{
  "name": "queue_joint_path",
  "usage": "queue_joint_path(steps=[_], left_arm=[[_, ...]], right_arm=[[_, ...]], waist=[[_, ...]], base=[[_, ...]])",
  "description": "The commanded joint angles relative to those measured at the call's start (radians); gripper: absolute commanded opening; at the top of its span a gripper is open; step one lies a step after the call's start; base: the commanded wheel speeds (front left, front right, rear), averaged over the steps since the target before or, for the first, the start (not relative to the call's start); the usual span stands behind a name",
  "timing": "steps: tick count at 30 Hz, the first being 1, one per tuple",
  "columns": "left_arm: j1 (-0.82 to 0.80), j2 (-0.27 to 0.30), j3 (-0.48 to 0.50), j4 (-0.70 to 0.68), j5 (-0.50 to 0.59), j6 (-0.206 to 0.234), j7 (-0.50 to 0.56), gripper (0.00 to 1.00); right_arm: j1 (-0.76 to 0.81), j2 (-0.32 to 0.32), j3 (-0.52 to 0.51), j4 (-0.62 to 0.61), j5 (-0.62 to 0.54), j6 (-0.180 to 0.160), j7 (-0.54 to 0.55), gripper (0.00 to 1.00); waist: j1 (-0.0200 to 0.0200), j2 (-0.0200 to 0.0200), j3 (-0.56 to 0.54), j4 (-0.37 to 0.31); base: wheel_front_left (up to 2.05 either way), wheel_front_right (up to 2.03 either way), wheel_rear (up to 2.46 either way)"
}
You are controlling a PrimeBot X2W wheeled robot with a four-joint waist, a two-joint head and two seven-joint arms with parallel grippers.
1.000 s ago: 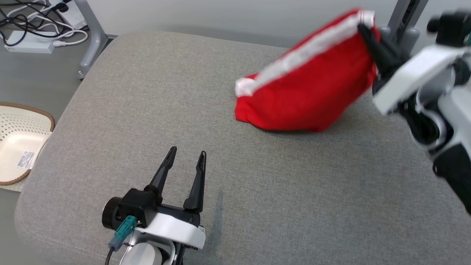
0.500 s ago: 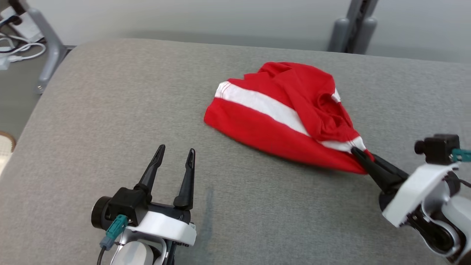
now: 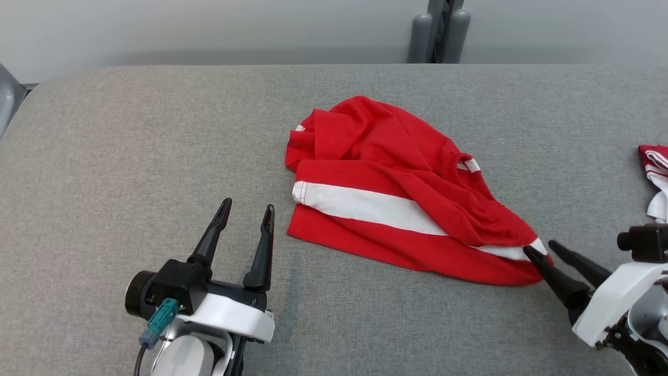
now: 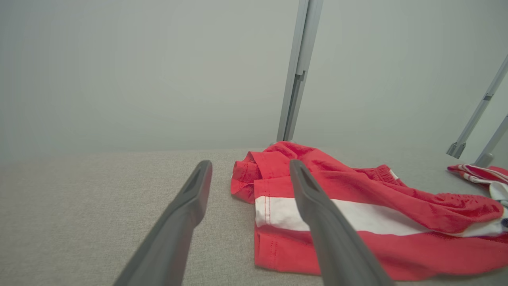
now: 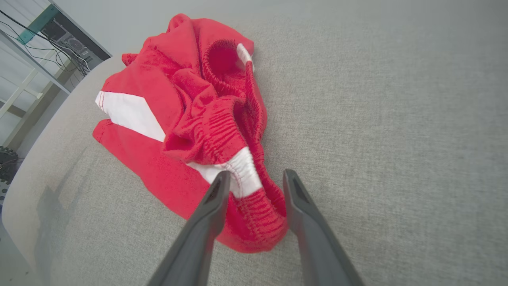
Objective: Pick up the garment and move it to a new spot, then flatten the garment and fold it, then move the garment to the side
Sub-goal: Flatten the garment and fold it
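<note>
Crumpled red garment [image 3: 376,156], white band

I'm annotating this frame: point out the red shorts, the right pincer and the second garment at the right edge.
red shorts [image 3: 402,193], head view, crumpled red fold near the middle.
right pincer [image 3: 539,246], head view, midway between its fingertips.
second garment [image 3: 656,172], head view, its striped folds.

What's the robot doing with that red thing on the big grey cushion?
The robot is working on a crumpled red garment with a white stripe, lying on the grey padded surface. Its right gripper sits at the garment's near corner, jaws open, with the stretchy corner between them but apparently not pinched. The left gripper hovers open beside the garment's other end, touching nothing. The garment isn't flattened or folded yet. Another red and white cloth lies at the right edge.
</note>
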Motion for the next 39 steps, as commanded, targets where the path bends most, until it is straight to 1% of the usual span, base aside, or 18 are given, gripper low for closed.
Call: queue_joint_path(steps=[1,6,8,12,14,18,20,22,26,31,34,37,39], left_arm=[[-0.010,0.004,0.007,0.005,0.007,-0.006,-0.003,1.00],[-0.006,0.004,0.010,0.009,0.008,-0.009,-0.003,1.00],[-0.003,0.003,0.010,0.009,0.006,-0.007,-0.003,1.00],[0.003,0.004,0.009,0.008,-0.002,-0.005,-0.003,1.00],[0.006,0.004,0.011,0.005,-0.010,-0.003,-0.003,1.00],[0.014,0.004,0.015,0.003,-0.020,0.000,-0.003,1.00],[0.013,0.004,0.014,0.001,-0.022,0.002,-0.003,1.00],[0.016,0.004,0.017,0.000,-0.025,0.006,-0.003,1.00],[0.015,0.004,0.026,-0.006,-0.026,0.013,-0.003,1.00],[0.013,0.004,0.035,-0.012,-0.026,0.016,-0.003,1.00],[0.009,0.004,0.036,-0.003,-0.024,0.008,-0.003,1.00],[-0.009,0.004,0.029,0.023,-0.010,-0.011,-0.003,1.00],[-0.021,0.004,0.020,0.071,0.001,-0.027,-0.003,1.00]], right_arm=[[0.007,0.003,-0.019,-0.003,-0.012,0.000,-0.010,1.00],[0.010,0.032,-0.098,-0.051,-0.022,0.000,-0.075,1.00],[0.007,0.039,-0.133,-0.065,-0.056,0.000,-0.121,1.00],[0.016,0.083,-0.209,-0.059,-0.160,0.000,-0.204,1.00],[0.025,0.126,-0.274,-0.029,-0.232,0.000,-0.229,1.00],[0.062,0.256,-0.396,0.009,-0.412,0.000,-0.249,1.00],[0.082,0.320,-0.447,-0.001,-0.503,0.000,-0.250,1.00],[0.111,0.381,-0.483,-0.024,-0.576,0.000,-0.250,1.00],[0.145,0.451,-0.522,-0.058,-0.656,0.000,-0.250,1.00],[0.159,0.476,-0.535,-0.073,-0.696,0.000,-0.250,1.00],[0.159,0.481,-0.537,-0.078,-0.698,0.000,-0.250,1.00],[0.157,0.481,-0.538,-0.082,-0.705,0.000,-0.250,1.00],[0.154,0.484,-0.539,-0.082,-0.705,0.000,-0.250,1.00]], waist=[[0.0000,-0.0001,-0.002,-0.004],[0.0000,-0.0001,-0.013,-0.010],[0.0000,-0.0001,-0.017,-0.010],[0.0000,-0.0001,-0.025,-0.009],[0.0000,-0.0001,-0.028,-0.010],[0.0000,-0.0001,-0.030,-0.013],[0.0000,-0.0001,-0.029,-0.014],[0.0000,-0.0001,-0.028,-0.017],[0.0000,-0.0001,-0.022,-0.024],[0.0000,-0.0001,-0.016,-0.039],[0.0000,-0.0001,-0.012,-0.047],[0.0000,-0.0001,0.000,-0.063],[0.0000,-0.0001,0.010,-0.075]], base=[[0.00,0.00,0.00],[0.00,0.00,0.00],[0.00,0.00,0.00],[0.00,0.00,0.00],[0.00,0.00,0.00],[0.00,0.00,0.00],[0.00,0.00,0.00],[0.00,0.00,0.00],[0.00,0.00,0.00],[0.00,0.00,0.00],[0.00,0.00,0.00],[0.00,0.00,0.00],[0.00,0.00,0.00]])
